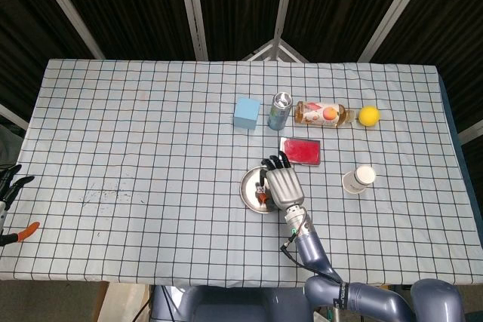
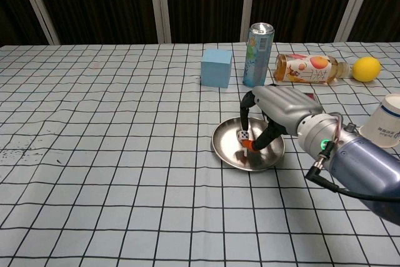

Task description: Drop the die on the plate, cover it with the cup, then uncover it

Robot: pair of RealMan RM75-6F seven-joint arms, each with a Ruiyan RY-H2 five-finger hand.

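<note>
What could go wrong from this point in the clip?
1. The right hand hangs over the plate with the die by its fingertips; whether it grips the die is unclear, and pulling back might knock it off the shallow rim.
2. The cup stands upside down near the table's right edge, so picking it up may be awkward.
3. The red box sits close behind the plate and could be bumped.

Bright, even light; sharp, shadowless.

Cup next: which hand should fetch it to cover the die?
Right. The right hand is over the plate, with the cup on its side; the left hand sits at the left table edge.
</note>
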